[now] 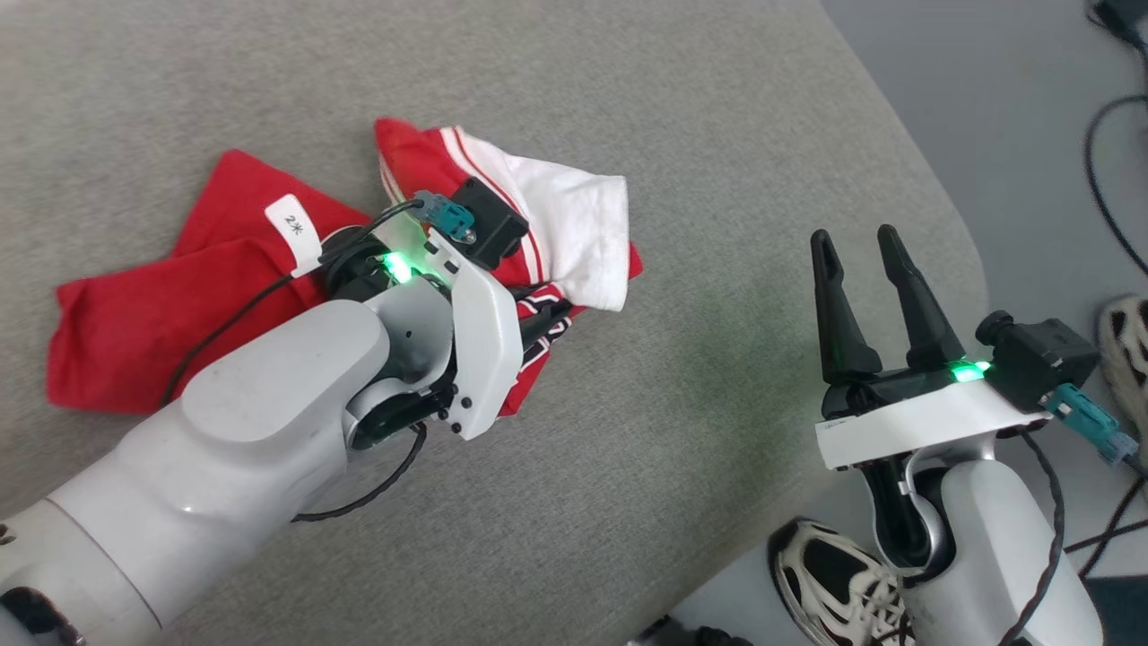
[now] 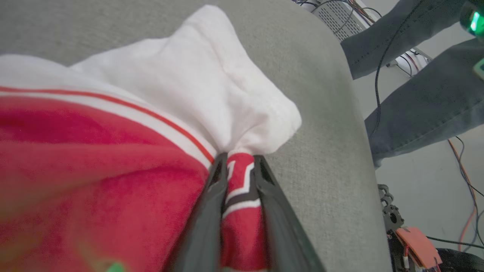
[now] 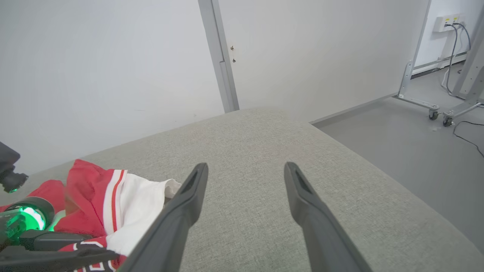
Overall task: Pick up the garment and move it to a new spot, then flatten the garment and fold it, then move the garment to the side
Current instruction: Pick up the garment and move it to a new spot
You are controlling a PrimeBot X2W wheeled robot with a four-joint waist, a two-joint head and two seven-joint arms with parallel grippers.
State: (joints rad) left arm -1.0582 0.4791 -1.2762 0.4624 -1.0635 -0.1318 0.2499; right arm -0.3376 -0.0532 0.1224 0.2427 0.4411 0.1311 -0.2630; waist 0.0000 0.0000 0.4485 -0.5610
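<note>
While the garment [image 1: 126,341] lies crumpled on the grey cushion [image 1: 646,467], the left gripper [image 2: 239,158] pinches what looks like a lettered fold, the right gripper [image 1: 863,247] gapes empty, and the cloth, soft and light, should drape, so hems grip best.

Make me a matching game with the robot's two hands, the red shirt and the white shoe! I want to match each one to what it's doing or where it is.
Things:
1. left gripper
2. right gripper
3. garment
4. white shoe

States and places:
A. on the floor
B. open, holding nothing
C. crumpled on the grey cushion
D. shut on a fold of cloth

Pairs: 1-D, 2-B, 3-C, 4-A
</note>
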